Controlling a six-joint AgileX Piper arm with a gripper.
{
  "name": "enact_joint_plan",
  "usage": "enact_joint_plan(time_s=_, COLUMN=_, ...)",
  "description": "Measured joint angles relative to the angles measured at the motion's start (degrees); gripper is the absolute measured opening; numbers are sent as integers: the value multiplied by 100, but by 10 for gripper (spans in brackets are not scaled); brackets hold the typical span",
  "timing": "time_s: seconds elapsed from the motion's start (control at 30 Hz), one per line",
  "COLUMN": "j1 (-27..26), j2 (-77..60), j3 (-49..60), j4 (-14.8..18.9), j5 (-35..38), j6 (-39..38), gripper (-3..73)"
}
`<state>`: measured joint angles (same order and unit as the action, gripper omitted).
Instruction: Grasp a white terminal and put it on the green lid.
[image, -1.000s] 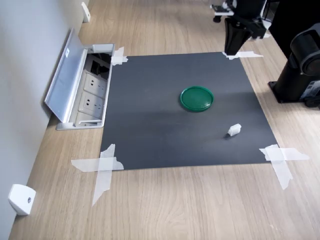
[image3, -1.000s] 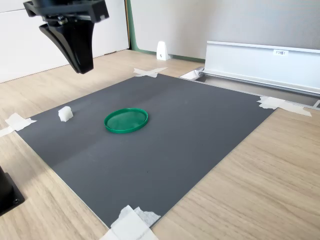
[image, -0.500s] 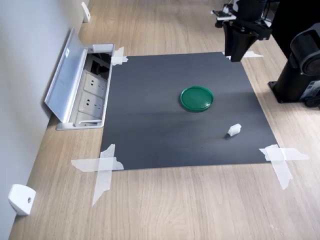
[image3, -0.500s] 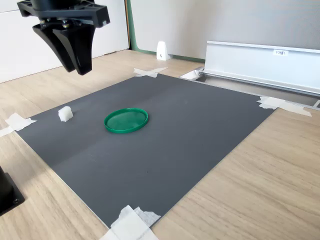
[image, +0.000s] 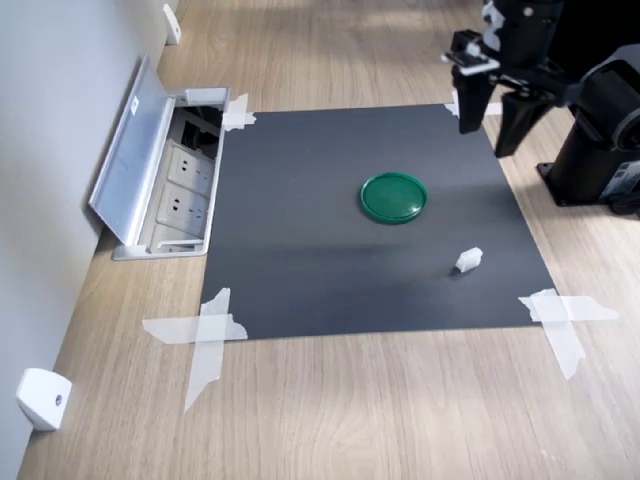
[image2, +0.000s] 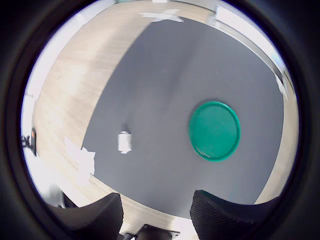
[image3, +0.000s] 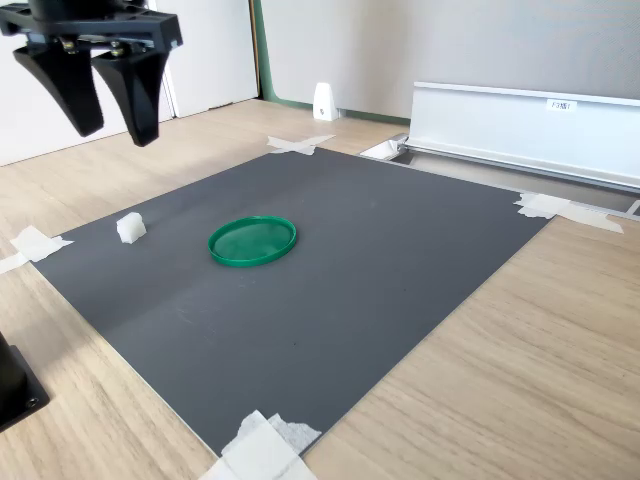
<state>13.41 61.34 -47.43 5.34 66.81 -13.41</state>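
Terminal, small and white, lay on the dark mat taped to the wooden worktop, near the green lid but apart from it, toward the first exterior view's lower right. In the second exterior view the terminal sat left of the lid. The end effector hung above the mat's edge with its fingers spread wide, holding nothing. An open socket box stood at the wall.
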Motion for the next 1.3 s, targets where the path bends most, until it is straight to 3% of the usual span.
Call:
enact_joint_plan(time_s=0.2, j1=720, j2=12, j3=0, j4=-13, j5=-83, j6=316, gripper=578)
enact_joint_plan(time_s=0.43, j1=1110, j2=461, j3=0, j4=-110, j5=-398, j6=688, gripper=578)
enact_joint_plan(time_s=0.7, j1=1161, j2=1019, j3=0, j4=-105, j5=-819, j6=846, gripper=578)
enact_joint_plan(time_s=0.97, j1=1161, j2=1372, j3=156, j4=233, j5=-893, j6=861, gripper=578)
enact_joint_plan(time_s=1.3, j1=1161, j2=1556, j3=475, j4=127, j5=-1247, j6=872, gripper=578)
